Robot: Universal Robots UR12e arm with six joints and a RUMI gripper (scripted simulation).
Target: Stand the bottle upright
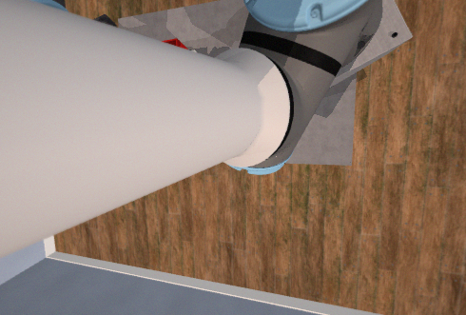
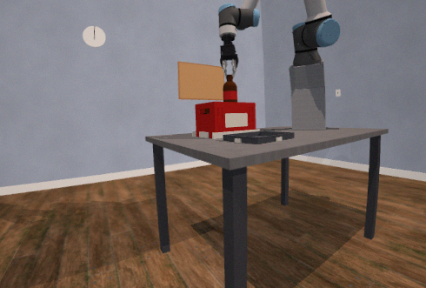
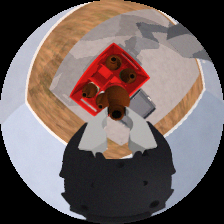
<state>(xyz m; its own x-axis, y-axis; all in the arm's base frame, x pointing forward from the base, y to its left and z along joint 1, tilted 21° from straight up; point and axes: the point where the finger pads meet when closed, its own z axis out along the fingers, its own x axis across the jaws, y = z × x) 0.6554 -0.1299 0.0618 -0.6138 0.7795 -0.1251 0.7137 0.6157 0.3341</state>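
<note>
A red crate (image 2: 225,119) stands on the grey table; the wrist view shows it from above (image 3: 107,77) with several brown bottles standing in it. My gripper (image 2: 229,69) points straight down over the crate and is shut on the neck of a brown bottle with a red label (image 2: 229,90). The bottle hangs upright, its lower part level with the crate's rim. In the wrist view its open mouth (image 3: 116,113) sits between my fingers. The dark tray (image 2: 259,136) lies on the table in front of the crate, to its right. In the top view only a corner of the crate (image 1: 175,43) shows.
The robot's grey pedestal (image 2: 308,96) stands at the table's far right. An orange board (image 2: 201,81) hangs behind the crate. My arm (image 1: 119,122) fills most of the top view and hides the table there.
</note>
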